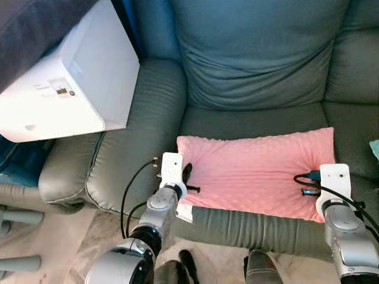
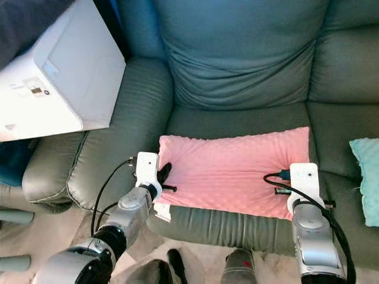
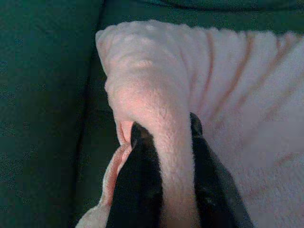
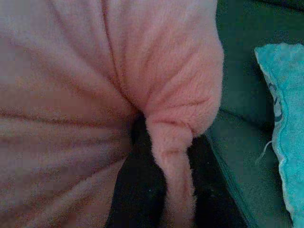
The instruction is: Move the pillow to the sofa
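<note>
Looking down from the left eye view, a pink pillow [image 1: 257, 171] lies flat on the seat of a grey-green sofa [image 1: 254, 71], its long side running along the seat's front edge and its far side short of the back cushion; the near corners are partly hidden behind the two wrists. The left gripper [image 1: 188, 177] reaches forward from a bent silver arm and meets the pillow's left end near the front corner of the seat, next to the armrest. A white box [image 1: 71, 83] leans against that armrest, its top cut off by the frame. In the right eye view the right gripper [image 2: 283, 184] comes in at the pillow's right end, its fingers mostly hidden under the white wrist block, and a light blue cushion [image 2: 367, 177] lies on the next seat, cut off at the frame's edge. In the left wrist view the two black fingers [image 3: 137, 180] are clamped on a raised fold of the pillow's corner, with dark sofa behind. In the right wrist view the fingers [image 4: 137, 190] are dim and hard to outline, yet a pinched ridge of pink fabric runs between them, so they too grip the pillow; the blue cushion sits just beside this corner.
</note>
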